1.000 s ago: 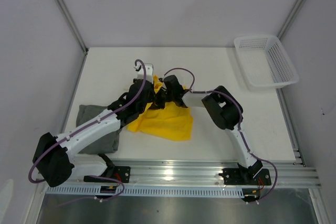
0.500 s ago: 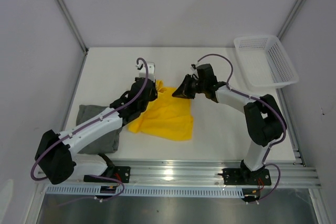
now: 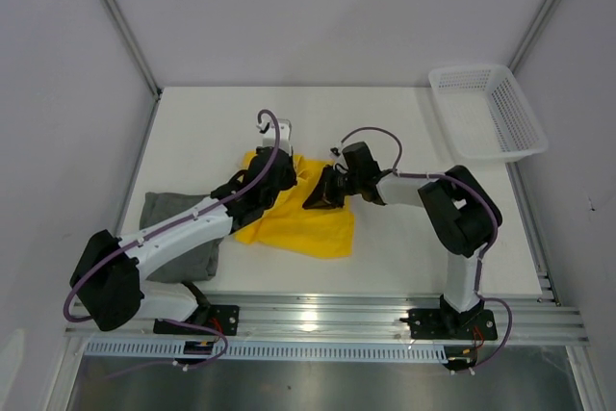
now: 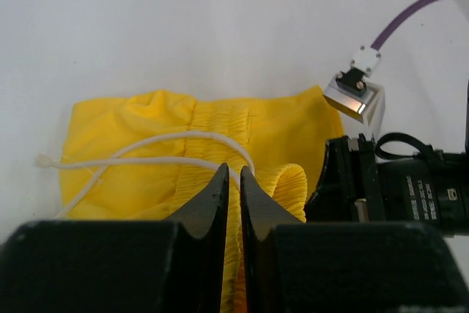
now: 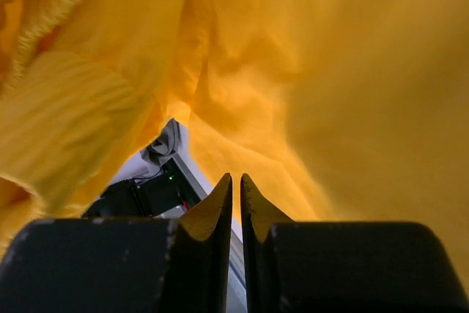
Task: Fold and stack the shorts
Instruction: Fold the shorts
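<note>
The yellow shorts lie crumpled mid-table, their waistband and white drawstring turned toward the far side. My left gripper is at their far left corner. In the left wrist view my left gripper is shut on a raised fold of the yellow shorts' waistband. My right gripper is low at the shorts' right side. In the right wrist view it is shut to a narrow slit with nothing in it, under lifted yellow cloth. The grey shorts lie folded at the left.
A white mesh basket stands at the back right corner. The right arm's wrist is close beside my left gripper. The metal rail runs along the near edge, and walls close in on both sides.
The left gripper has closed on the waistband and shifted slightly right. The right gripper swung out to the right, then came back low to the shorts' right side. The yellow cloth spread toward the far left.
</note>
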You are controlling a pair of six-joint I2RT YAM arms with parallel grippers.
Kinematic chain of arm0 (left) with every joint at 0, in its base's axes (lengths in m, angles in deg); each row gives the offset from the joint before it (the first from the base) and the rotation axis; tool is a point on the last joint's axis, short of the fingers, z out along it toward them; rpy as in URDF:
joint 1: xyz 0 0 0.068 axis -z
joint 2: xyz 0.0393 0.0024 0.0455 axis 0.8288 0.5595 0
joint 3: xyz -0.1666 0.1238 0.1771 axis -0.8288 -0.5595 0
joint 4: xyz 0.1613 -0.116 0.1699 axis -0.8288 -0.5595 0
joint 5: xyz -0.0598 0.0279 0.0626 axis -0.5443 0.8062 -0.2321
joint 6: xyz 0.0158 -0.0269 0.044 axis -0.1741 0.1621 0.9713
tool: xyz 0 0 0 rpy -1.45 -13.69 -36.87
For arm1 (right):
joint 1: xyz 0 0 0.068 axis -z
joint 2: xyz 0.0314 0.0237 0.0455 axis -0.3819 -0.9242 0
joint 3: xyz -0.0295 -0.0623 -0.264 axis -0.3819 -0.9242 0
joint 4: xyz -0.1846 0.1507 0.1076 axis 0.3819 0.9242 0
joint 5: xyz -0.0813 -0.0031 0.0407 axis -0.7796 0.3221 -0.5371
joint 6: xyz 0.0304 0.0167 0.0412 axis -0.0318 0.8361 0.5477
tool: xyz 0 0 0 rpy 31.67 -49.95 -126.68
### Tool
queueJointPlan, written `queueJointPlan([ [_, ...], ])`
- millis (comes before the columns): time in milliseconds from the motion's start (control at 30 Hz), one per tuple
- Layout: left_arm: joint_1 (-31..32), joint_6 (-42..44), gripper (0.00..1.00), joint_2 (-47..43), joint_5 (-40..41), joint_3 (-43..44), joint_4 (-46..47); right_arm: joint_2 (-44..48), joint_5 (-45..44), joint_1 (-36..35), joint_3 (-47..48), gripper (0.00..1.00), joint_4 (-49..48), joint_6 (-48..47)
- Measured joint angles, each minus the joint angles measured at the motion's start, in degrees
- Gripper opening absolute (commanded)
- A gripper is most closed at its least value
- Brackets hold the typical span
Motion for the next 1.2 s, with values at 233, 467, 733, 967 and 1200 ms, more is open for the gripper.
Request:
queueJointPlan([
  [233,2.12,-0.55,0.01,0.31,-1.33,-2.36,1.44,-2.86,0.63,0.28,7.06,0.11,-1.01,1.42],
  [467,3.13,-0.44,0.06,1.60,-3.13,-2.93,1.84,-6.73,1.27,0.72,11.61,0.11,-2.58,2.86],
  [733,4.55,-1.20,0.76,3.28,-8.24,-3.82,3.58,-8.70,2.97,1.88,11.78,0.12,-5.49,3.91],
  [967,4.66,-2.82,0.80,3.74,-12.26,-1.38,2.27,-9.81,5.07,4.68,9.90,0.39,-11.54,5.01],
  [1200,3.08,-5.68,0.80,1.92,-16.48,5.70,-1.81,-12.83,9.40,7.45,3.30,0.72,-24.55,10.91],
])
